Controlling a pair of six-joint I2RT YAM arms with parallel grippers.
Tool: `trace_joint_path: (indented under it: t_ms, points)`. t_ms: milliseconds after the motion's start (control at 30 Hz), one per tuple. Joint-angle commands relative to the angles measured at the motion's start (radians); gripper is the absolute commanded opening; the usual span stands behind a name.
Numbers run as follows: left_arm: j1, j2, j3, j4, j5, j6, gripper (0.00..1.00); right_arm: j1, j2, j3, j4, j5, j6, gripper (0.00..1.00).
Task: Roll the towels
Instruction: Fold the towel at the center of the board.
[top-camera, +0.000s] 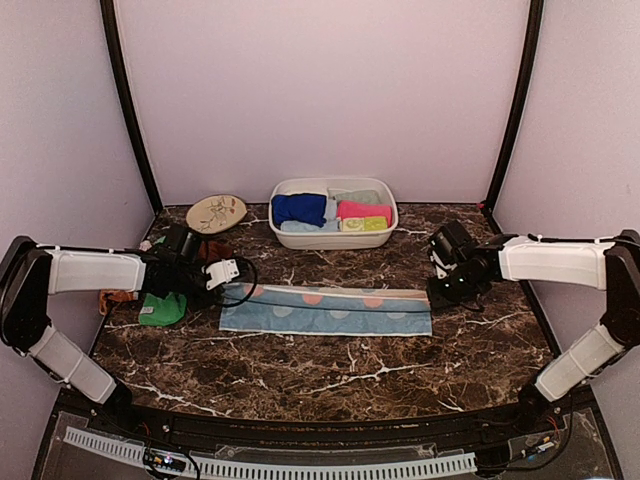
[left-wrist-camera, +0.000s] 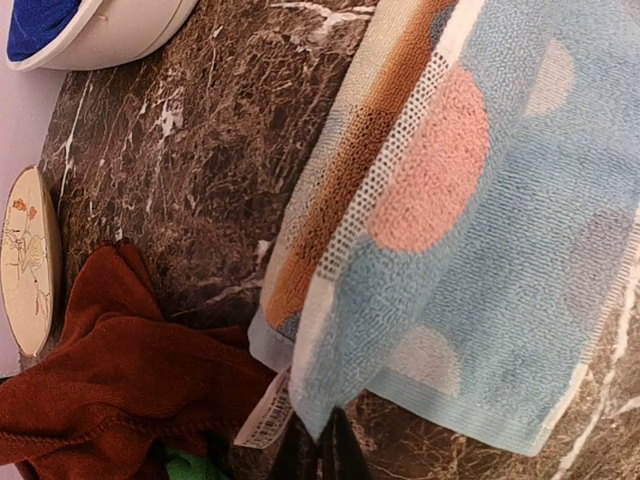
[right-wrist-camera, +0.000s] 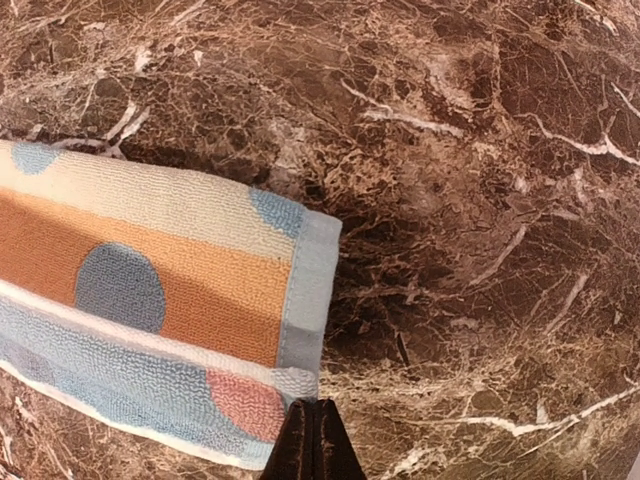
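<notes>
Top external: long folded light-blue cloth towel with peach dots (top-camera: 325, 310) lies partly on brown marble counter (top-camera: 330, 375), left gripper (top-camera: 228, 290) clamped on its left end, right gripper (top-camera: 436, 299) clamped on its right end.

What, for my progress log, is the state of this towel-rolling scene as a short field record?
in work: dotted towel, folded to a long strip, partly lifted off the table, not yet rolled
left tool: shut on the strip's left corner
right tool: shut on its right corner
tub: holds blue towel, pink towel and others, bundled
waiting: rust-brown towel and green towel, heaped left of the strip
plate: behind that heap, beside the tub
</notes>
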Motion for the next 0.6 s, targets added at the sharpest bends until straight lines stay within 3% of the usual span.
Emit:
trace_joint_path:
  t_ms: [0, 100, 167, 233, 367, 500, 567]
  points:
    - [0.001, -0.097, -0.061, -0.034, 0.058, 0.016, 0.0, 0.014, -0.028, -0.026, -0.009, 0.049, 0.039, 0.0]
    - [0.0, -0.156, -0.108, -0.029, 0.112, 0.049, 0.01, 0.025, -0.029, -0.043, 0.0, 0.048, 0.055, 0.0]
    - [0.0, -0.154, -0.107, -0.06, 0.121, 0.048, 0.07, 0.036, -0.025, -0.054, 0.002, 0.046, 0.066, 0.0]
    - [0.0, -0.156, -0.118, -0.079, 0.128, 0.054, 0.24, 0.048, -0.018, -0.063, 0.001, 0.048, 0.079, 0.0]
    - [0.001, -0.168, -0.126, -0.138, 0.15, 0.07, 0.48, 0.072, -0.026, -0.095, 0.011, 0.05, 0.11, 0.0]
    - [0.002, -0.17, -0.113, -0.219, 0.134, 0.112, 0.49, 0.082, -0.053, -0.12, 0.012, 0.038, 0.127, 0.09]
    - [0.004, -0.182, -0.103, -0.253, 0.124, 0.131, 0.49, 0.085, -0.085, -0.132, 0.017, 0.021, 0.13, 0.21]
